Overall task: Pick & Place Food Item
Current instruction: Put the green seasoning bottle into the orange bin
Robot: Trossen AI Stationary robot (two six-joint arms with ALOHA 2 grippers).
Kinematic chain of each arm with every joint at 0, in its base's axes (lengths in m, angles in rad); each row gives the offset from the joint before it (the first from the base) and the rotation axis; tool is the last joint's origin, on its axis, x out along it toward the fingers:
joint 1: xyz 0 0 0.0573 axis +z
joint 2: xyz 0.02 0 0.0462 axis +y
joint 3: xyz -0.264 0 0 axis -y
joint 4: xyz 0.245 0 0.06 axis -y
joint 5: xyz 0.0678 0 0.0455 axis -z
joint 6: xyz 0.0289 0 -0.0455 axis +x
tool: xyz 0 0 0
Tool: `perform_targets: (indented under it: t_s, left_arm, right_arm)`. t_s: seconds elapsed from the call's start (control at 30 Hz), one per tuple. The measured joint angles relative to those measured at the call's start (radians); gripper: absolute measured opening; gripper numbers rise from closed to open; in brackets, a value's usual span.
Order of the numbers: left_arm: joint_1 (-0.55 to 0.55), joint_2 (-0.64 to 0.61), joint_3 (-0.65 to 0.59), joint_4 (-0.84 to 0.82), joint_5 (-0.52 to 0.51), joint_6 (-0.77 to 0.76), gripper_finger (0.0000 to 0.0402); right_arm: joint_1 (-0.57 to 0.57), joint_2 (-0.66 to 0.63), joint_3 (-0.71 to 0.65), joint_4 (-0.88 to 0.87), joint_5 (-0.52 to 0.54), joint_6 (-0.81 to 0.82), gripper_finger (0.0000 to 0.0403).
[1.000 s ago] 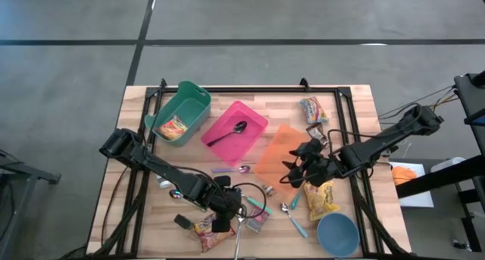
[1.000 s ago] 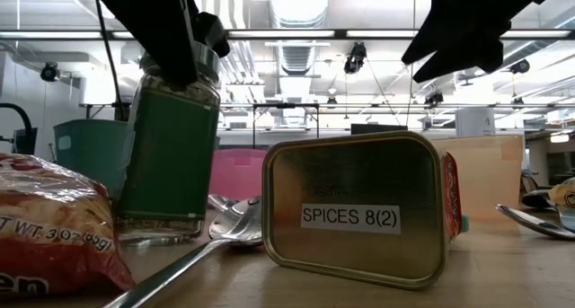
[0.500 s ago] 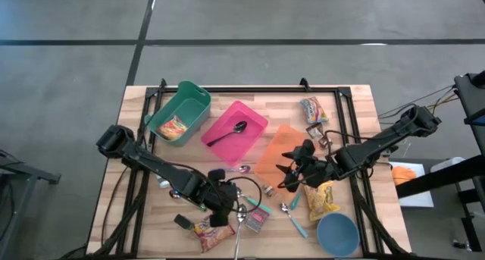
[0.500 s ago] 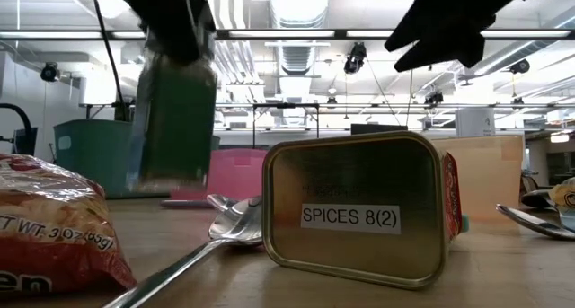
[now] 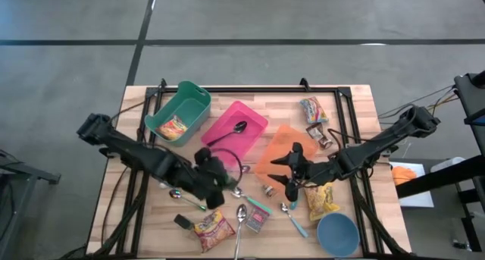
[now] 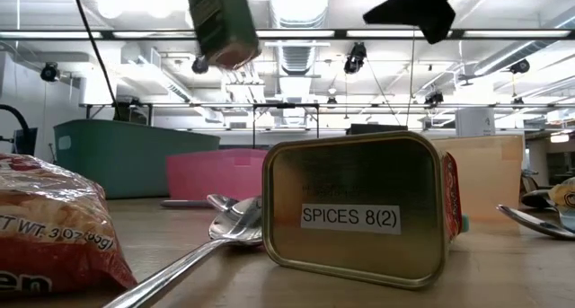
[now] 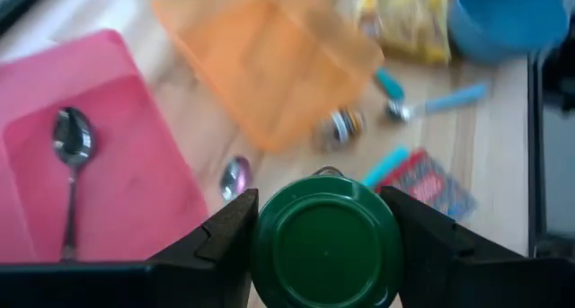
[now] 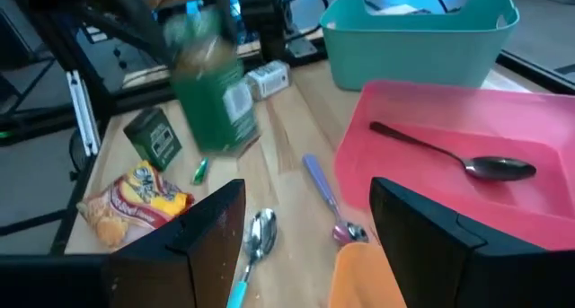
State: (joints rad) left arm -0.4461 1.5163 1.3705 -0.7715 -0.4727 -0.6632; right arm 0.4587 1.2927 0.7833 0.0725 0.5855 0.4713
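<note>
My left gripper (image 5: 214, 174) sits left of centre in the high view, its fingers clamped on the green jar (image 7: 325, 248); the left wrist view shows a finger (image 7: 225, 241) pressed to each side of the green lid. In the low view the jar (image 6: 220, 22) hangs tilted at the upper left, clear of the tabletop, its upper part cut off by the frame's top edge. My right gripper (image 5: 282, 171) hovers right of centre over the lower left edge of the orange tray (image 5: 282, 152), fingers spread with nothing between them. A strip of bare wood separates the two grippers, with a spoon (image 5: 239, 217) and a small tin (image 5: 258, 220) lying below it. The pink tray (image 5: 236, 129) just above my left gripper holds another spoon, and the teal bin (image 5: 180, 112) stands at the upper left. The jar is blurred in the right wrist view, so its label is unreadable. In the low view the tin (image 6: 359, 220) fills the foreground, hiding the table behind it. The wooden table (image 5: 356, 101) stands on a grey floor.
</note>
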Motion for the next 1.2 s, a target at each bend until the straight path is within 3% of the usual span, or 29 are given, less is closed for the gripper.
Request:
perform_targets:
  t_s: [0.13,0.33,0.57,0.7,1.2]
  left_arm:
    - [0.053,-0.020,0.000,0.026,-0.002,-0.011,0.0189]
    - [0.131,-0.021,0.000,0.093,0.043,-0.026,0.0189]
    - [0.152,-0.030,0.000,0.102,0.078,-0.017,0.0189]
    - [0.153,-0.031,0.000,0.105,0.082,0.005,0.0189]
    - [0.151,-0.031,0.000,0.121,0.099,0.012,0.0189]
  right_arm:
    - [-0.001,0.072,0.050,0.040,0.022,-0.017,0.0235]
    - [0.005,0.226,0.224,0.027,0.124,-0.166,0.0235]
    - [0.009,0.409,0.471,-0.263,0.241,-0.149,0.0235]
    - [0.008,0.492,0.574,-0.310,0.252,-0.155,0.0235]
    - [0.015,0.527,0.621,-0.328,0.346,-0.121,0.0235]
